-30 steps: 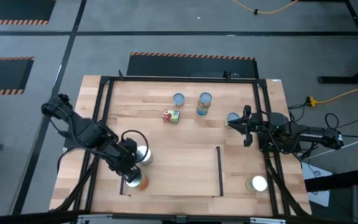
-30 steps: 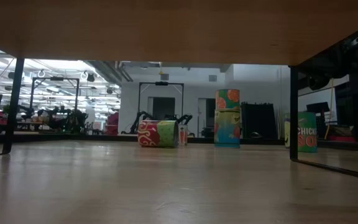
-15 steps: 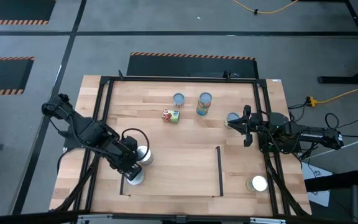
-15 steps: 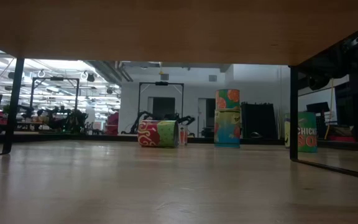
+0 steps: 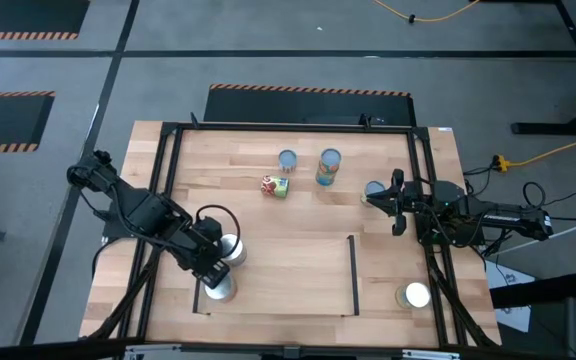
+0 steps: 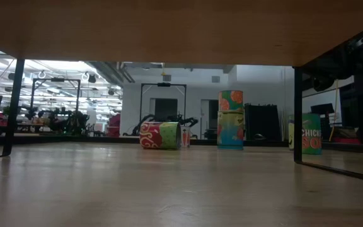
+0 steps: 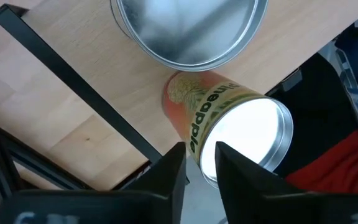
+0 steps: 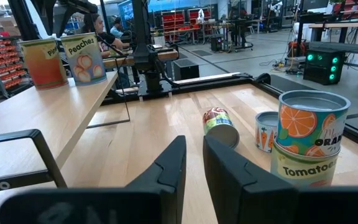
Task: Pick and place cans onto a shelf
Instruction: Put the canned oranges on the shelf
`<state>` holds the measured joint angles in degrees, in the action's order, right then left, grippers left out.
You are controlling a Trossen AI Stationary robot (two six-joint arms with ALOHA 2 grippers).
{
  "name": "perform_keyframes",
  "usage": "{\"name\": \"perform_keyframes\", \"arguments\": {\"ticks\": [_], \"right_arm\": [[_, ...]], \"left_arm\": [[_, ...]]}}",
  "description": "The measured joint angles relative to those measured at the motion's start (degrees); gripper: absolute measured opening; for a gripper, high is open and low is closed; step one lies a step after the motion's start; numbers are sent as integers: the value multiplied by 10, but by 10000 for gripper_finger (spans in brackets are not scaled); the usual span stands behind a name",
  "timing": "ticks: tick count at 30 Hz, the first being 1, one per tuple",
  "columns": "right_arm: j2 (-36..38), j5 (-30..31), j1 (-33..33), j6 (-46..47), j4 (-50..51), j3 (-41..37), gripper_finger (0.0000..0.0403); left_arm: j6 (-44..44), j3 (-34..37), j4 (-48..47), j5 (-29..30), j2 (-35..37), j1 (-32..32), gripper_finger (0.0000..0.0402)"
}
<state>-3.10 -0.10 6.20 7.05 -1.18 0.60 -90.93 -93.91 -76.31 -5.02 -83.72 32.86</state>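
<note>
Counting cans: six silvery tops in the overhead view, on one wooden counter (image 5: 298, 215) with one raised shelf (image 5: 288, 275).
On the shelf: two cans at its left end, a pineapple can (image 5: 218, 288) and a second can (image 5: 231, 248) just beside it.
Left claw (image 5: 211, 270): hovers by those two, fingers nearly closed with a slim gap, holding nothing; the pineapple can (image 7: 229, 124) sits just past its tips.
Right claw (image 5: 386, 203): waits at the counter's right side, fingers close together, empty, a blue can (image 5: 375, 190) just beside it.
Elsewhere: a red and green can (image 5: 275, 186) lies on its side, three stand behind it, and one stands at the near right corner (image 5: 415, 295).
In the way: the shelf's black rail (image 7: 73, 93) runs beside the pineapple can.
</note>
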Motion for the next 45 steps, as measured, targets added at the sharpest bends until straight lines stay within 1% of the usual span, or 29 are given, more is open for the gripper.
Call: {"name": "perform_keyframes", "arguments": {"ticks": [2,10,14,16,20,23,31,34,37,40,42,43,45], "right_arm": [[0,0,0,0,0,0,61],[0,0,0,0,0,0,61],[0,0,0,0,0,0,61],[0,0,0,0,0,0,61],[0,0,0,0,-1,0,61],[0,0,0,0,-1,0,61],[0,0,0,0,-3,0,61],[0,0,0,0,-3,0,61],[0,0,0,0,-3,0,61],[0,0,0,0,-3,0,61],[0,0,0,0,-13,0,61],[0,0,0,0,-20,0,61],[0,0,0,0,-29,0,61]], "left_arm": [[5,0,0,0,0,0,86],[84,1,5,-3,6,3,86],[119,1,5,-4,23,7,87],[120,1,5,-4,33,6,85],[139,1,6,12,62,7,84],[189,1,7,64,89,7,83],[372,1,7,301,151,1,83],[428,1,7,360,161,-12,83],[489,1,6,384,170,-30,83],[557,1,7,385,169,-57,83],[602,6,32,385,166,-82,83],[629,14,56,378,167,-94,83],[686,39,109,341,172,-117,83]]}}
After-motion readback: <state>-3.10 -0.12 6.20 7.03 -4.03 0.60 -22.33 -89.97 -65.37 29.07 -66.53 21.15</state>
